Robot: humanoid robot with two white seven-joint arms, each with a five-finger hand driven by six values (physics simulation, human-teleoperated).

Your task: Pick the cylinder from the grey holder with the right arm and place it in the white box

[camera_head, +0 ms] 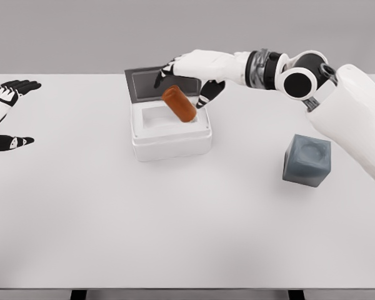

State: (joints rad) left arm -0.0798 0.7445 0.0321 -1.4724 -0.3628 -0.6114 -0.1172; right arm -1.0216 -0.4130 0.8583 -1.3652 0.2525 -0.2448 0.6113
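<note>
A plain grey backdrop stands behind a wide white table (175, 237). The right hand (190, 74) reaches in from the right over the far middle of the table, its fingers (164, 74) spread and loose, grasping nothing. Just below the palm the orange-brown cylinder (180, 104) sits tilted, its upper end toward the hand and its lower end over the hollow of the white box (170, 134); whether it touches the fingers or the box floor cannot be told. The box stands open, with its grey lid (144, 84) raised behind it. Well to the right, near the right forearm, the grey holder (307, 160) rests on the table, a shallow round recess on top. The left hand (6, 112) shows at the left edge, fingers extended and holding nothing.
</note>
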